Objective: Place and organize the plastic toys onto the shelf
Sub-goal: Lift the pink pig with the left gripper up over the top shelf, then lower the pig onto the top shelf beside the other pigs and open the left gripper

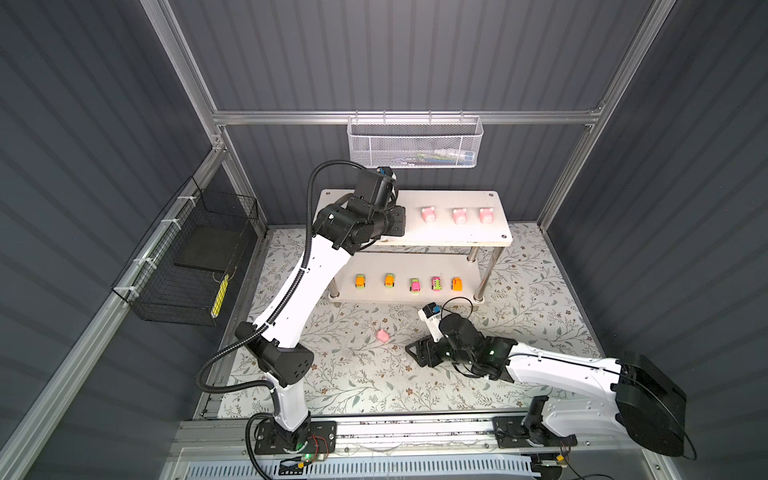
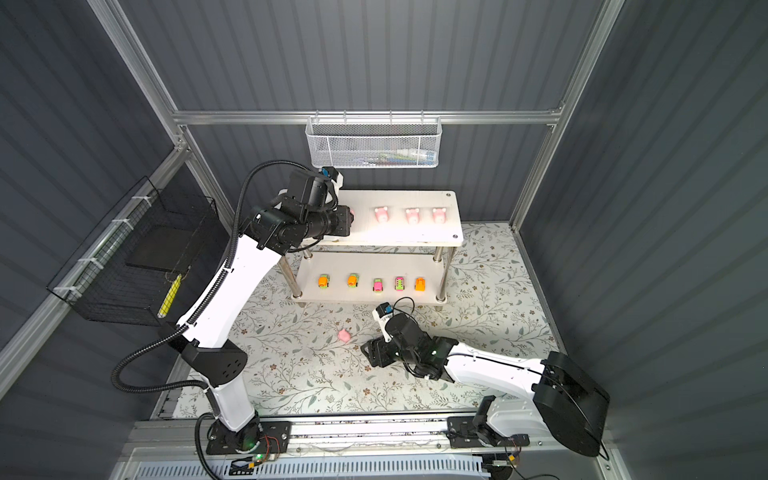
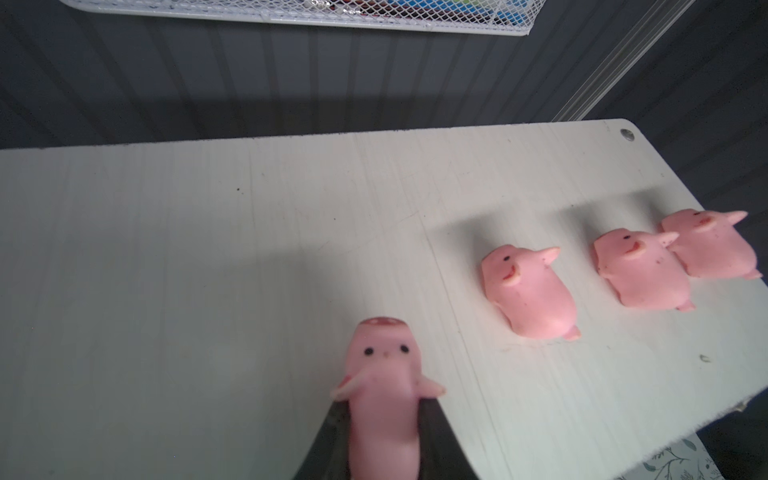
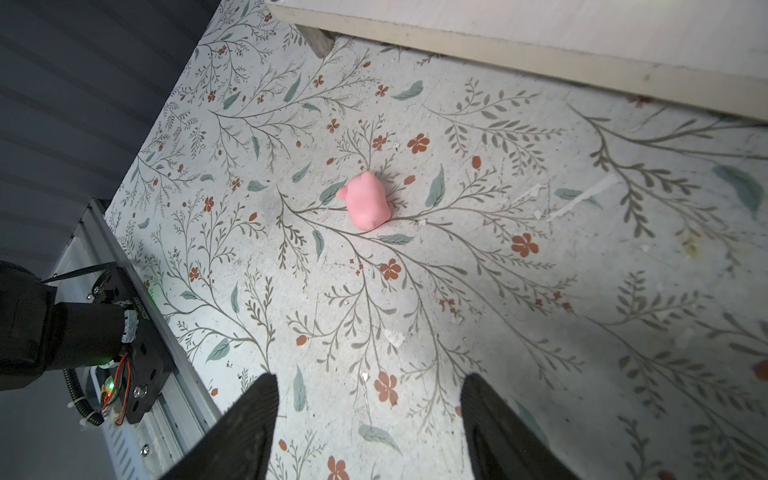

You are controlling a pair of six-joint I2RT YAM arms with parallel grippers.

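Note:
The shelf [image 1: 457, 237] stands at the back of the floral mat. Three pink pig toys [image 1: 428, 215] [image 3: 525, 293] sit in a row on the right half of its top board [image 3: 187, 249]. My left gripper [image 3: 384, 405] hovers over the board's left half, shut on a fourth pig [image 3: 382, 374] whose head sticks out past the fingers. Several little cars [image 1: 414, 285] line the lower board. One more pig [image 1: 383, 335] [image 4: 368, 203] lies on the mat in front of the shelf. My right gripper [image 4: 370, 386] [image 1: 415, 353] is open and empty, a short way to the pig's right.
A white mesh basket [image 1: 413, 143] hangs on the back wall above the shelf. A black wire basket [image 1: 195, 266] hangs on the left wall. The arms' base rail [image 1: 415, 432] runs along the front edge. The shelf's lower board edge [image 4: 540, 58] lies beyond the loose pig.

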